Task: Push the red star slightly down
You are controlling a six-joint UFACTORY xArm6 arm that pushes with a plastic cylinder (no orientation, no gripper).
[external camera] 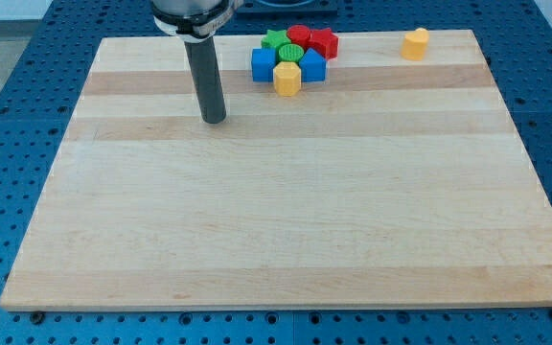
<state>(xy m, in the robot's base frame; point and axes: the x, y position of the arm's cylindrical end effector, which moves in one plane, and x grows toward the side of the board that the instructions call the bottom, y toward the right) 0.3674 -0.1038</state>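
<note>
Resting on the board (286, 240), my tip (215, 120) sits left of the block cluster and a bit nearer the view's bottom, touching no block. No gripper on this rig, just the bare rod, so there is no open or closed state to give and nothing is held.

Only 1 view. Cluster is at the far edge, centre-top: green star (276, 40), red cylinder (299, 36), red star (324, 43), green cylinder (290, 53), blue cube (263, 64), blue block (312, 66) of unclear shape, yellow hexagon (287, 79). All 7 look packed touching or nearly so. 1 yellow heart (414, 43) sits alone, well to the right.

Red star is at the cluster's far-right corner, close to the board's far edge, with the blue block just on its near side.

Key relation: red star lies right of and farther than my tip, with the cluster's left half between them. Pushing it down means getting to its far side, so a route around the cluster looks needed, and the gap to the far edge looks thin. Likely risk: the blue block gets shoved along too.
</note>
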